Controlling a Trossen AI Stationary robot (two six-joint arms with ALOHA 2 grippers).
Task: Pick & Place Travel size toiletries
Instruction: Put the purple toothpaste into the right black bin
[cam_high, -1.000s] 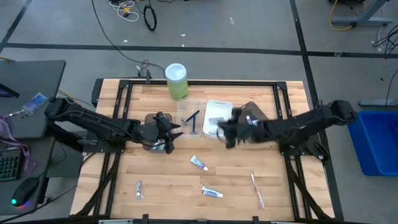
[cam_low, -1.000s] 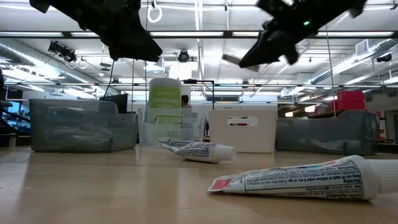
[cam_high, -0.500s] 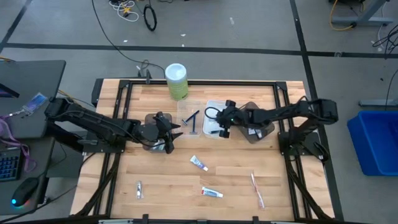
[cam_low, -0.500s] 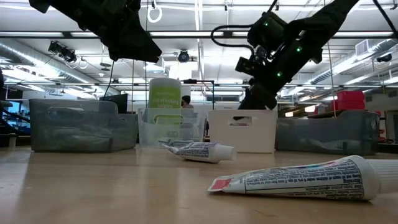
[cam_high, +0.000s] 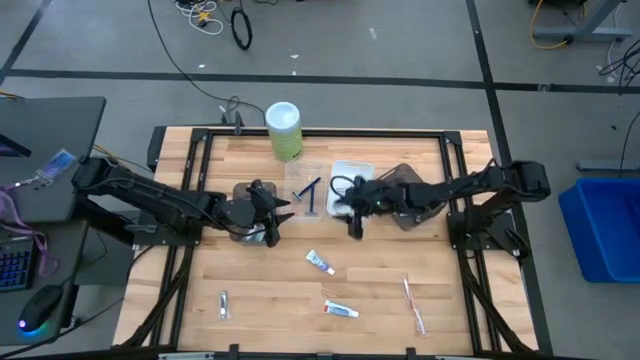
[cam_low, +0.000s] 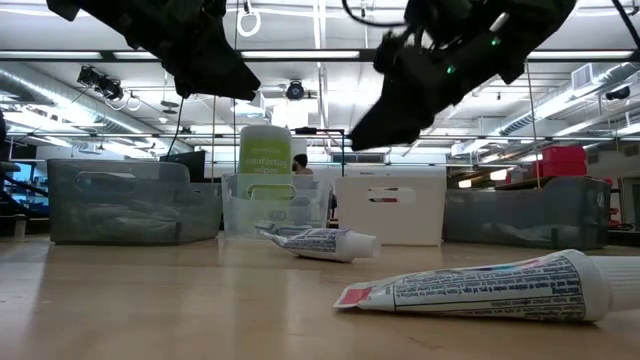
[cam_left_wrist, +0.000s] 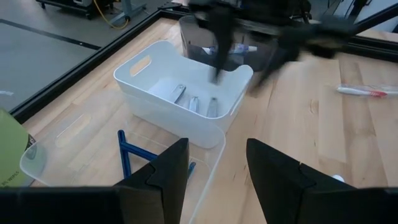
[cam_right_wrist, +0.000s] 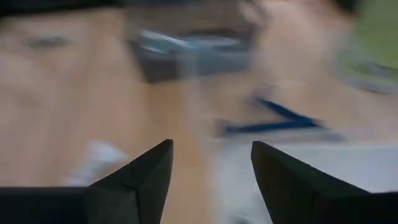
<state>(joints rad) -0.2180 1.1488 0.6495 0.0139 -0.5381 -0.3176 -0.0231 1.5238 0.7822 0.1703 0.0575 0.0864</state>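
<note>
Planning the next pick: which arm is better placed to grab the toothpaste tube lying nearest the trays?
Probably the right. The right gripper is open, empty, and hangs just beyond the white tray, near the toothpaste tube. The left gripper is also open but sits over the grey tray.

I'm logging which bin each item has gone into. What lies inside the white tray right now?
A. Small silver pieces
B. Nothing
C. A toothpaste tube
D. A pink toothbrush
A: the left wrist view shows three small silver pieces lying on the floor of the white tray, while the toothpaste tubes and the pink toothbrush lie out on the table.
</note>
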